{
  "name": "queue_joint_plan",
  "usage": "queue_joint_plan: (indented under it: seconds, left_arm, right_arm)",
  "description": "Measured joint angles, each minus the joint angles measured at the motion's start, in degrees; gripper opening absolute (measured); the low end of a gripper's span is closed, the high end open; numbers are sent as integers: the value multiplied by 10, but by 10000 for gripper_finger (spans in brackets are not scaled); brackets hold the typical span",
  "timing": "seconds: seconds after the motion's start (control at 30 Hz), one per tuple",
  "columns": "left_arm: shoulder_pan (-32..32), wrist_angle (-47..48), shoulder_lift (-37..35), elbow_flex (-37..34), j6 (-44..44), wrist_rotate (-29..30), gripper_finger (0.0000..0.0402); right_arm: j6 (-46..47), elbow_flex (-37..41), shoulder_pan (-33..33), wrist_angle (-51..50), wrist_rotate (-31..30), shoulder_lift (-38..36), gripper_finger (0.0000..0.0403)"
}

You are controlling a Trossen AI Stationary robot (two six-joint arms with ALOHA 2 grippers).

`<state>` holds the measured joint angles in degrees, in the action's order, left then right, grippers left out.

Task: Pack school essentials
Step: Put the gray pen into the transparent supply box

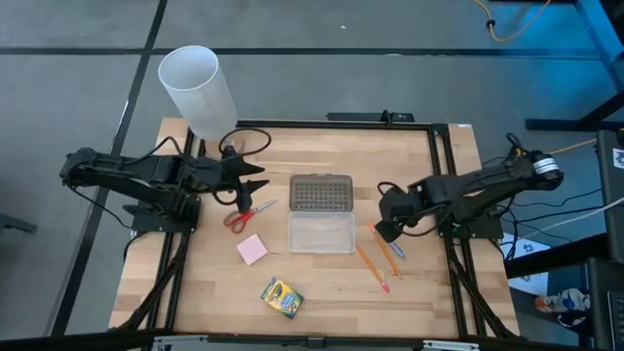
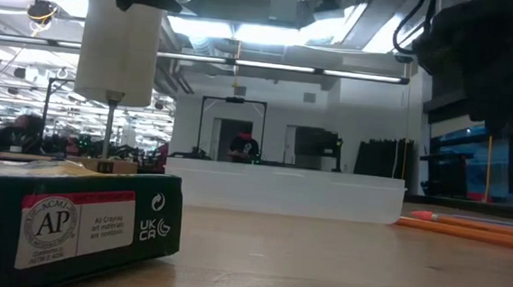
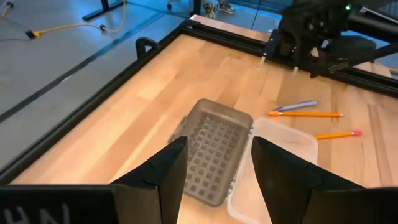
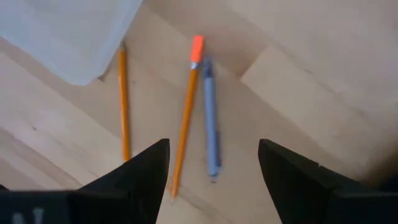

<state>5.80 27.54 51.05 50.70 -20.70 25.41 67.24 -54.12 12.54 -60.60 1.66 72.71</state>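
Dark fingers of the right gripper [image 4: 211,180] spread wide, empty, poised above the blue-grey plastic pen [image 4: 211,121] and the nearer of the two orange wooden pencils [image 4: 185,118]; second pencil [image 4: 124,106] just beside, next to a corner of the clear rectangular plastic case [image 4: 68,37]. Pen and near pencil almost touching, side by side. Dark fingers of the left gripper [image 3: 217,171] likewise parted and empty, held above the table near the red-handled scissors [image 1: 250,214], facing the grey dotted lid [image 3: 214,152] of the open case.

Elsewhere on the pale wooden table [image 1: 419,292]: pink square sticky-note pad [image 1: 252,250] in front of the scissors; yellow-green crayon box [image 1: 282,297] near the front edge, well apart from both grippers. Tall white cylinder [image 1: 198,90] at the back left corner.

Probable risks: closing on pen and pencil together, owing to their closeness, with one slipping free on the lift; a round barrel rolling off under a skewed pinch; pads grazing the case wall.

Right arm reaching inward from the right side, wrist pitched down. Left arm extended inward from the left, wrist high and roughly level.
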Motion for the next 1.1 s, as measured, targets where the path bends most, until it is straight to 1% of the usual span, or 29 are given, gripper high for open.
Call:
queue_joint_plan:
  seconds: [0.17, 0.23, 0.4, 0.47, 0.57, 0.7, 0.83, 0.93, 1.1]
  left_arm:
    - [0, -1, 0, 0, -7, 0, 174]
    - [0, -1, 0, 0, -7, 0, 174]
    - [0, -1, 0, 0, 2, 0, 174]
    - [0, -1, 0, 0, 2, 0, 174]
    - [0, -1, 0, 0, 2, 0, 174]
    - [0, -3, 0, 0, -1, 0, 174]
    - [0, -17, 0, 0, -2, 0, 174]
    - [0, -21, 0, 0, -2, 0, 174]
    - [0, -21, 0, 0, 0, 0, 174]
  right_arm:
    - [72, 2, 23, 0, 3, 18, 247]
    - [86, 2, 29, 0, 13, 24, 247]
    - [87, 2, 40, 0, 17, 41, 247]
    - [76, 2, 40, 0, 31, 47, 247]
    - [78, 30, 39, 19, 50, 49, 247]
    - [73, 93, 38, 74, 87, 42, 247]
    - [78, 139, 39, 129, 98, 25, 247]
    - [98, 148, 40, 137, 93, 16, 247]
    - [103, 139, 48, 161, 74, 14, 247]
